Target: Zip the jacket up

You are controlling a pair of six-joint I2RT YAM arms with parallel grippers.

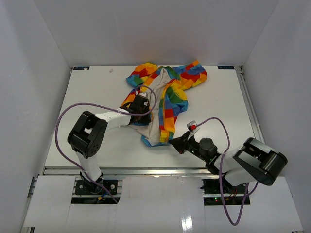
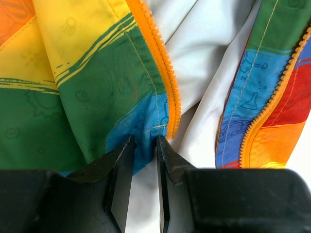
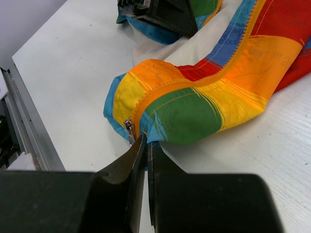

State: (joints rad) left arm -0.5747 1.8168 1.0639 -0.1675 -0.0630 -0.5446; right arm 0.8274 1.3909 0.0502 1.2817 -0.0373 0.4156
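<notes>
Thin printed fabric, soft and light: the jacket (image 1: 165, 92) lies open at upper centre of the top view on the surface (image 1: 92, 87), white lining (image 2: 194, 53) showing. It will likely crumple and slide rather than resist, so both zipper halves probably need tension at the hem, or the slider (image 3: 129, 130) just drags cloth. Best holds, I'd say, are the hem corners right at the base of the orange teeth (image 2: 160, 63), plus the metal slider itself. On the left pincer (image 2: 144, 141) the fingers stand a narrow gap apart with the blue hem corner between the tips, lower centre of its view; can't tell if it actually bites. On the right pincer (image 3: 146, 141) the fingers are together, tips touching the hem just right of the slider, lower left-centre of its view. Whether a fold is caught there isn't visible. The bottom end of the left zipper half is visible just above the fingertips. The slider's pull tab is too small to read. From the top view both hem corners sit under the pincers, and the hood and sleeves are bunched at the top, not separable.
</notes>
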